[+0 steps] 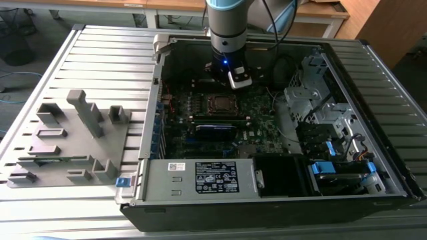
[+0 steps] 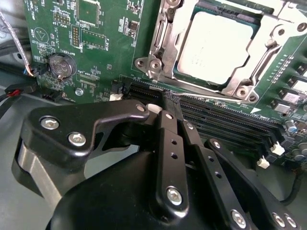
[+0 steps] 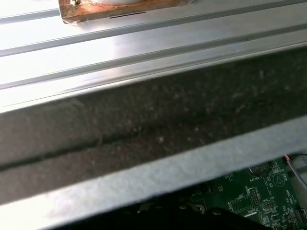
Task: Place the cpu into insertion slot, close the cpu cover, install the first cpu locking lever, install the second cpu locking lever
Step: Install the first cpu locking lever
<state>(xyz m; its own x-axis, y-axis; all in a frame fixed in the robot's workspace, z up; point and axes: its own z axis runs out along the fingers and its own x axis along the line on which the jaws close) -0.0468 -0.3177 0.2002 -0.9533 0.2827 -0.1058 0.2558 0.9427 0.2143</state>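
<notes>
The cpu (image 2: 216,45) sits under the cpu cover (image 2: 165,36); fingers (image 2: 169,129) clenched at the thin locking lever (image 2: 216,97), likely stiff, springy; best pushed near its end

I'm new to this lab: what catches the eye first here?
The open computer case dominates the exterior view, with the arm holding its gripper inside, over the green circuit board. In the second wrist view, the silvery cpu lies framed by the cpu cover.

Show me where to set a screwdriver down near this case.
Bare slatted table between the grey fixture and the far edge, and beyond the case at the exterior view's right. Inside is crowded, gripper over the board.
</notes>
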